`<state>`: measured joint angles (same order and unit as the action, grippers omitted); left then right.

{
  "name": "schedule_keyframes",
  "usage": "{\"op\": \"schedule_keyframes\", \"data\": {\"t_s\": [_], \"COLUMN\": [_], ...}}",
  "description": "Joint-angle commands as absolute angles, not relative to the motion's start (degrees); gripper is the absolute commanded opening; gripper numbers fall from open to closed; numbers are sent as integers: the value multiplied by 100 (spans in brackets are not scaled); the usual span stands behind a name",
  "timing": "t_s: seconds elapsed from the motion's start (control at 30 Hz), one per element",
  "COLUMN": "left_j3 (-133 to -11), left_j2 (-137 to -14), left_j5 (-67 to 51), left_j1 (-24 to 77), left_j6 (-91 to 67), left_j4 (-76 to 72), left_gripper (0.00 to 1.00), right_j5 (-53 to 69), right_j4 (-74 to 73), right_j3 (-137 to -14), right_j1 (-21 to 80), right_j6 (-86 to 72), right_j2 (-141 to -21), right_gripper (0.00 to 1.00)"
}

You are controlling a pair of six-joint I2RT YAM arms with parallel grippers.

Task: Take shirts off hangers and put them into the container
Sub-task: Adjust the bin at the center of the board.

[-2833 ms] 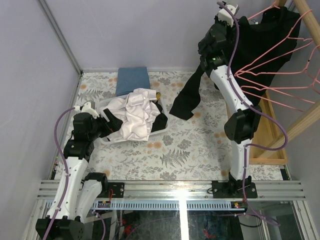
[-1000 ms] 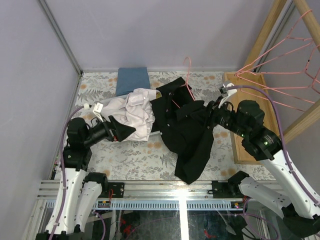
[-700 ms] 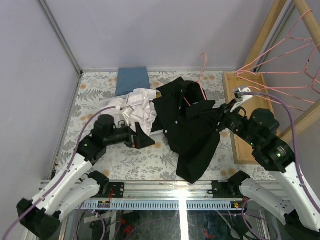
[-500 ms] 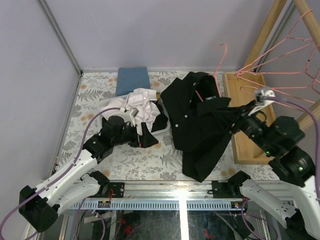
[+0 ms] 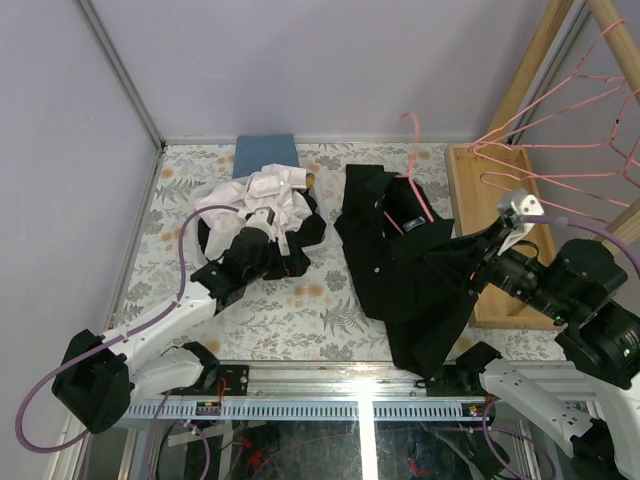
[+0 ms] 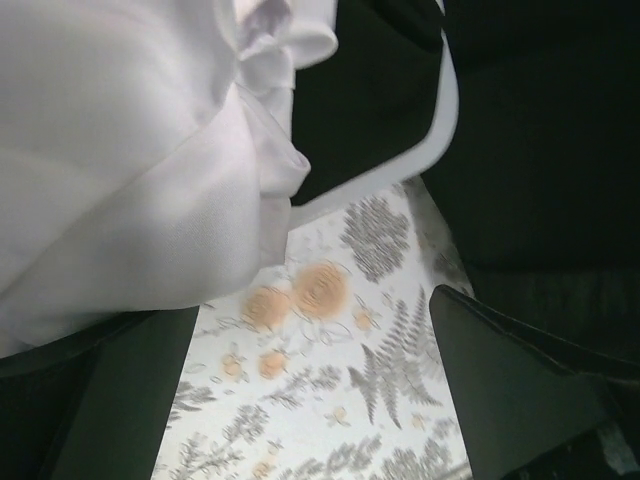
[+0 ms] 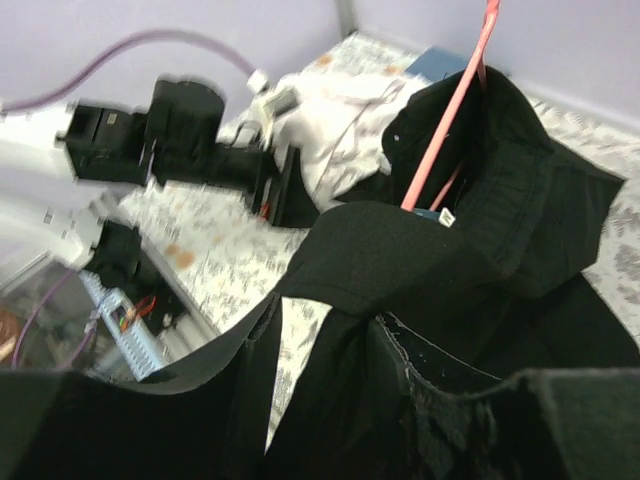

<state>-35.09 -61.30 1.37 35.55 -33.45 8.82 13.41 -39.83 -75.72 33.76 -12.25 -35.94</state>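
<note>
I count one white shirt [image 5: 268,190], one black shirt [image 5: 410,280] at centre, another black garment [image 5: 310,228] beside the white, one pink hanger [image 7: 455,100] at centre, several hangers [image 5: 490,148] upper right, one blue cloth [image 5: 265,152], one wooden tray [image 5: 478,215].

My left arm [image 5: 160,320] stretches low and forward from its base, wrist turned toward the right. My left gripper [image 5: 288,262] is spread as wide as it goes, with nothing between the fingers [image 6: 120,400], which show as dark wedges at the bottom corners of my wrist view. My right arm [image 5: 590,300] is folded up high on the right, forearm pointing left. My right gripper [image 5: 478,264] is mostly buried in cloth, jaws part-closed and pinching the shirt [image 5: 420,300], which hangs from it.
</note>
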Motion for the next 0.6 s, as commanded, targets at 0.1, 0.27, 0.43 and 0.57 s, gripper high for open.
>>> {"op": "schedule_keyframes", "data": {"t_s": [0.1, 0.27, 0.43, 0.57], "left_j3": [-4039, -4105, -3875, -3760], "left_j2": [-6295, -5817, -4380, -3219], "left_j5": [1037, 733, 527, 261], "left_j1": [2784, 2628, 2628, 2629], "left_j6": [-3023, -3126, -3671, -3817], "left_j4": [993, 1210, 1476, 1661], "left_gripper": [100, 100, 100, 100], "right_j5": [3420, 4662, 4925, 5188], "right_j4": [-4361, -4416, -4380, -4307], "right_j3": [-7810, -7616, -7277, -7003], "right_j1": [3402, 3401, 3402, 3401], "right_j6": [-782, -622, -467, -423], "right_j2": [-3935, -4050, -4074, -4269], "right_gripper": [0, 0, 0, 0]}}
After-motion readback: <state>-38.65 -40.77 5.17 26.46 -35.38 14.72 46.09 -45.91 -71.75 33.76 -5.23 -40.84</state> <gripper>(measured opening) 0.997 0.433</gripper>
